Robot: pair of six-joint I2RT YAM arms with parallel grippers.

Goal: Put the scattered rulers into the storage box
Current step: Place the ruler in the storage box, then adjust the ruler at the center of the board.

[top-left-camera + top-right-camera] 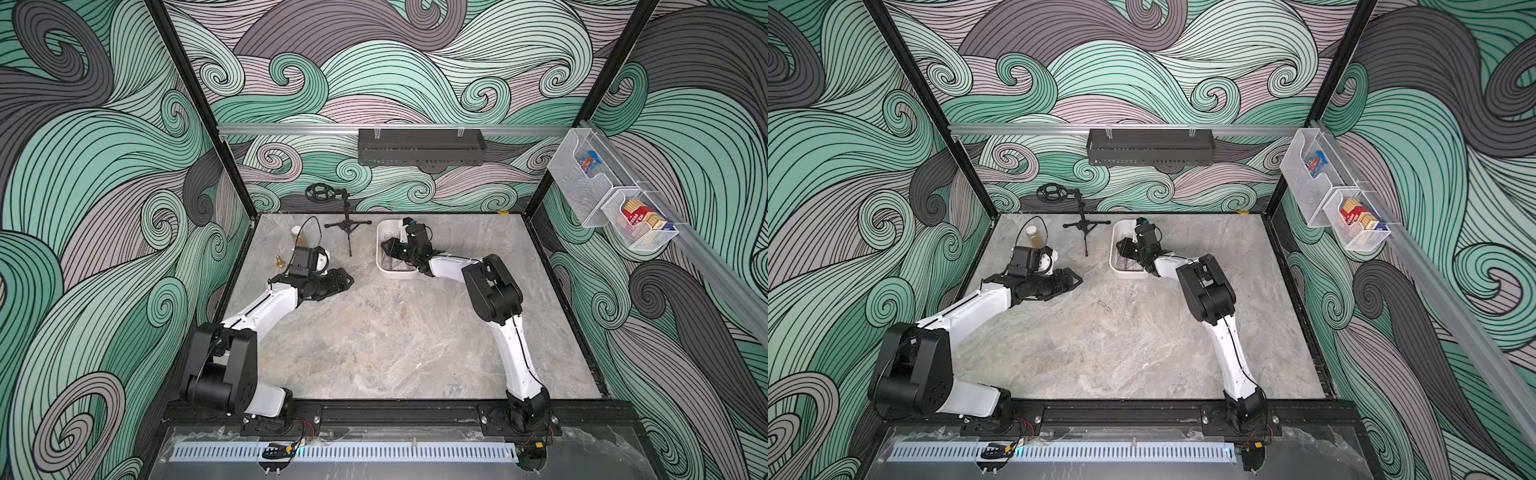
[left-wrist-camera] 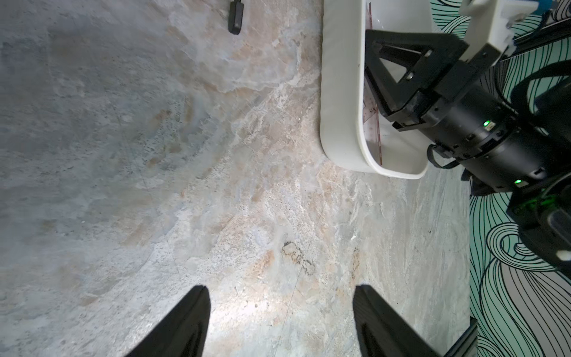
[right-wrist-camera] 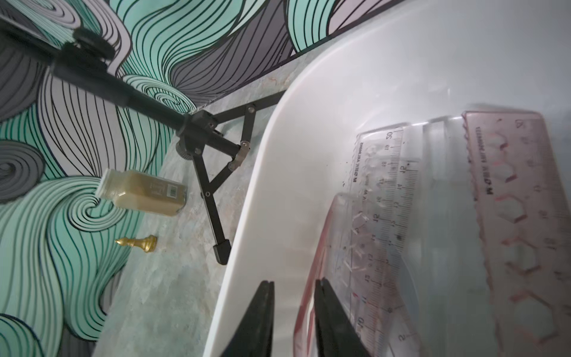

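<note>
The white storage box [image 1: 380, 251] [image 1: 1113, 253] stands at the back middle of the table. Inside it lie the rulers: a clear straight one [image 3: 392, 191], a pinkish-brown stencil one [image 3: 519, 201] and a pink-edged clear piece [image 3: 332, 235]. My right gripper [image 1: 389, 248] [image 3: 293, 282] hangs inside the box. Its jaws stand a little apart with the box wall and part of the pink-edged piece showing between them, and the pink edge lies against one finger. My left gripper [image 1: 349, 279] [image 2: 281, 289] is open and empty, low over bare table left of the box [image 2: 340, 92].
A small black tripod stand [image 1: 348, 226] [image 3: 216, 173] stands just left of the box. A bottle of tan powder [image 1: 300, 237] and a gold chess piece [image 1: 279, 262] sit near the left wall. A black shelf [image 1: 422, 147] and mesh baskets [image 1: 602, 195] hang on the walls.
</note>
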